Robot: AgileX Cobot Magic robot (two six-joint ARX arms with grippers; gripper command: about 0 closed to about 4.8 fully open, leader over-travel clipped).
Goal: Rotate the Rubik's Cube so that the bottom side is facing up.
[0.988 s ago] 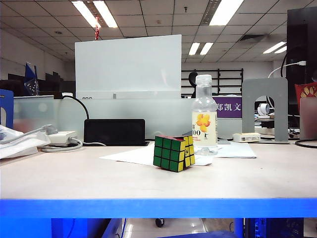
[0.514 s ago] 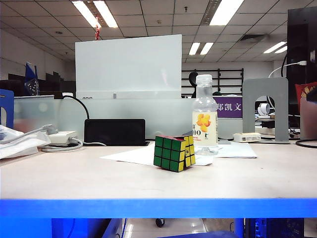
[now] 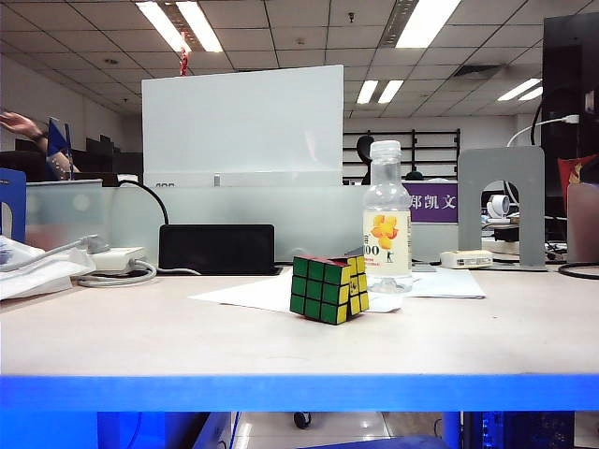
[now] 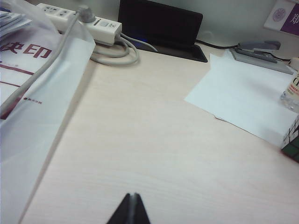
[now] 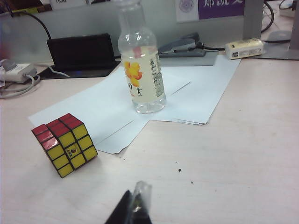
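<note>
**Cube waits on open desk, both grippers closed**

The Rubik's Cube (image 3: 328, 288) sits mid-table on the corner of white paper sheets (image 5: 117, 102), just in front of a clear bottle (image 3: 386, 220), red face up, green and yellow facing the table's blue front edge (image 3: 299, 391). Bare wood lies open to its left and front. The left gripper (image 4: 130, 210) hangs pinched tight over empty desk beside a plastic bag (image 4: 28, 93) printed "快印"; the right gripper (image 5: 133, 207) hovers near the cube, jaws together, holding nothing. A purple sign (image 3: 430, 201) reads "郑凯文"
</note>
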